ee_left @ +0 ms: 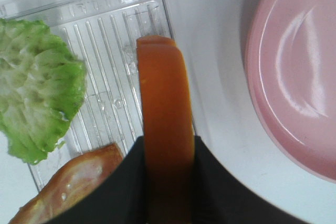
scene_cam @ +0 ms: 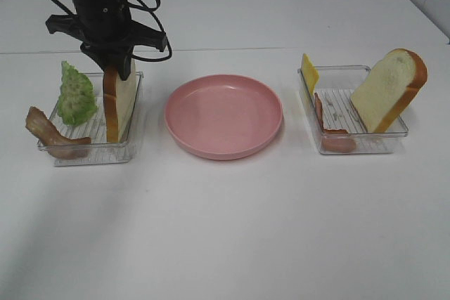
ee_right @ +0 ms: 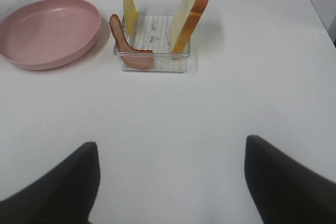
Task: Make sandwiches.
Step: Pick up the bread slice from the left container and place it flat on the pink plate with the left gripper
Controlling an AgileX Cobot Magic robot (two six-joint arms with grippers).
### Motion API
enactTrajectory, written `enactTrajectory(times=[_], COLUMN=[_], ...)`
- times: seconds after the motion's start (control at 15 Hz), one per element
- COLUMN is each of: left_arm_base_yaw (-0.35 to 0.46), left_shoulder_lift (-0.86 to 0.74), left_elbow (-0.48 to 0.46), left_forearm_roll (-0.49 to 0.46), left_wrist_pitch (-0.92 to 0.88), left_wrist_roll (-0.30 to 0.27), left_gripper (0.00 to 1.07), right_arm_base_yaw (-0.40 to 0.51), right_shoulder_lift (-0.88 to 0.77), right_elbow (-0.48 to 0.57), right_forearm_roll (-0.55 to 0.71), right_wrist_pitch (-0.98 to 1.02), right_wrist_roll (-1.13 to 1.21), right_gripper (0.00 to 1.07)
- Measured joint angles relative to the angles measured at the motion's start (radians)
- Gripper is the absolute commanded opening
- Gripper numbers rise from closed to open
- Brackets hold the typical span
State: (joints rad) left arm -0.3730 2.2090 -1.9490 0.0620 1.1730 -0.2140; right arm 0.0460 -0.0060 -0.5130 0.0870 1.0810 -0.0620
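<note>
The left gripper (scene_cam: pixel 116 68) is pinching the upright bread slice (scene_cam: pixel 119 103) near its orange-brown top crust, with one finger pressing on each flat face. That slice is standing on edge along the right side of the left tray (scene_cam: pixel 91 154). A lettuce leaf (scene_cam: pixel 76 96) is standing to its left and a bacon strip (scene_cam: pixel 53 135) is draping over the tray's near-left corner. The pink plate (scene_cam: pixel 223 114) is sitting bare in the middle of the table (scene_cam: pixel 225 230), just right of that tray.

The right gripper (ee_right: pixel 170 179) is hanging spread wide and gripping nothing, well to the near side of the right tray (scene_cam: pixel 365 144). In that tray a second bread slice (scene_cam: pixel 390 89) is leaning toward the right wall, a cheese square (scene_cam: pixel 309 72) is standing at the far-left corner, and a second bacon strip (scene_cam: pixel 329 128) is lying along the left side.

The bread is looking like a light, slightly squashy toy, so a gentle squeeze across the faces is probably suiting it. Held this high, the tall slice may be pivoting in the pinch while being laid flat on the plate
</note>
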Motion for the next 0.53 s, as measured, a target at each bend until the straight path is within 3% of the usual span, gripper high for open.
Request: enactTrajectory(times=[0.4,0.53], left_arm_base_yaw=[0.0,0.0], left_shoulder_lift=[-0.14,-0.171], left_elbow=[0.0,0.0], left_forearm_roll=[-0.003,-0.046], left_wrist_pitch=[0.037,0.039], left_wrist_roll=[0.037,0.064], left_gripper=[0.0,0.0], right_arm_base_yaw=[0.0,0.0], right_shoulder_lift=[0.0,0.0], right_elbow=[0.0,0.0], right_forearm_roll=[0.002,0.002], right_wrist_pitch=[0.0,0.0], right_wrist_roll=[0.0,0.0], right_gripper=[0.73,0.73])
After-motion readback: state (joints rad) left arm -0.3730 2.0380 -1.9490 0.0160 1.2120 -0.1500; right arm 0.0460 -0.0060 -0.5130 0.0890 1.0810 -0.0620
